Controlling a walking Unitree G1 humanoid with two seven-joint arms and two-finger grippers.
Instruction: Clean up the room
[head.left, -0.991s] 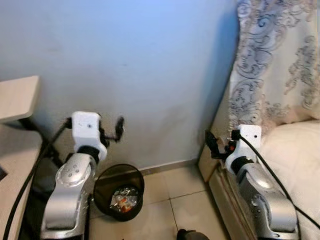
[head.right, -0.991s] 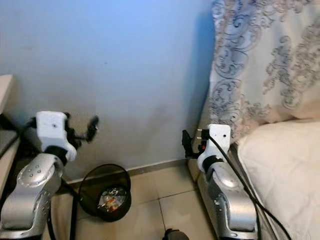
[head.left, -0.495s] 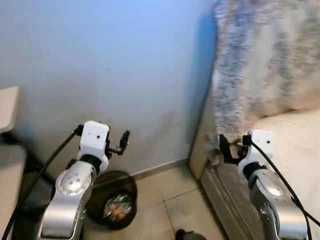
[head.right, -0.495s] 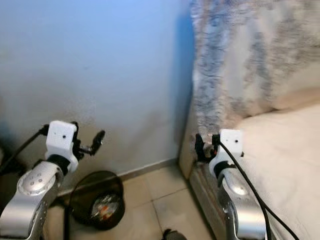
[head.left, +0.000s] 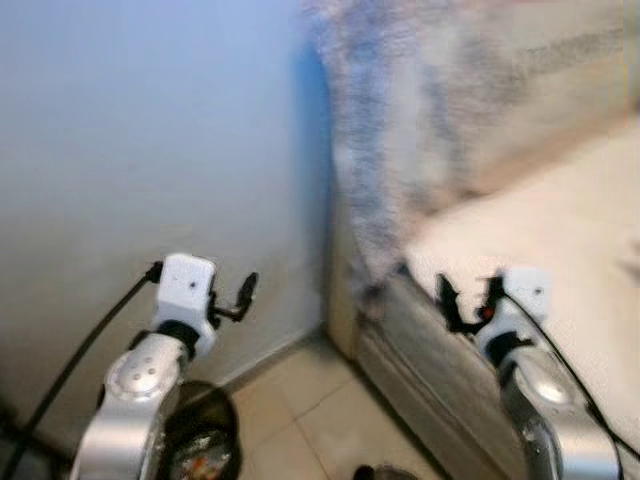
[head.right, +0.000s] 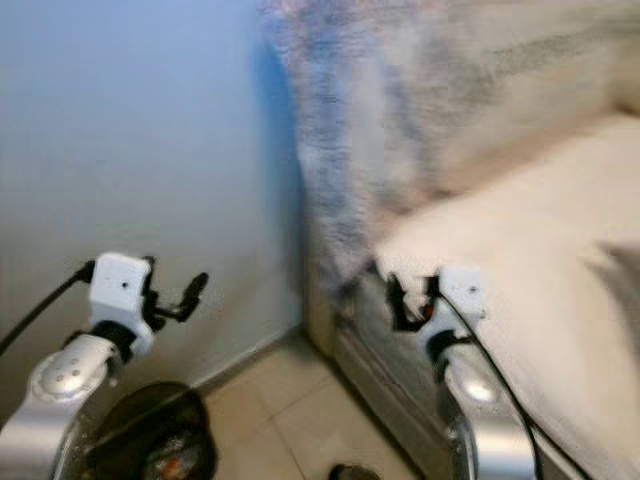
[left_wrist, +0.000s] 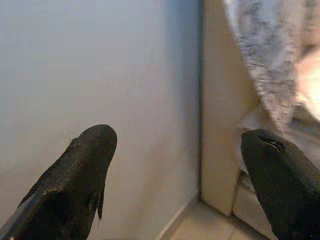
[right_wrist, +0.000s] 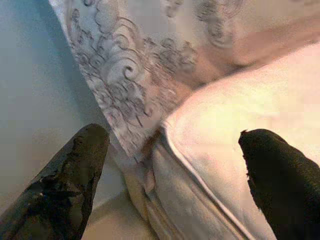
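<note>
Both eye views are blurred. My left gripper (head.left: 238, 297) is raised in front of the pale blue wall (head.left: 130, 130), open and holding nothing; its wrist view shows the two black fingers (left_wrist: 75, 175) wide apart. My right gripper (head.left: 467, 298) is held up at the corner of the bed (head.left: 540, 200), open and empty, with its fingers (right_wrist: 70, 175) spread over the mattress edge. A black mesh waste bin (head.left: 200, 452) with some litter inside stands on the tiled floor below my left arm.
A grey-patterned cloth (head.left: 420, 110) hangs over the head of the bed where it meets the wall. The bed's padded side (head.left: 430, 390) runs along the right. Beige floor tiles (head.left: 300, 420) lie between bin and bed. A dark round thing (head.left: 375, 472) sits at the bottom edge.
The camera has swung to the right: the bin has slid to the lower left corner and the bed takes up more of the picture. Both arms stay raised, grippers open.
</note>
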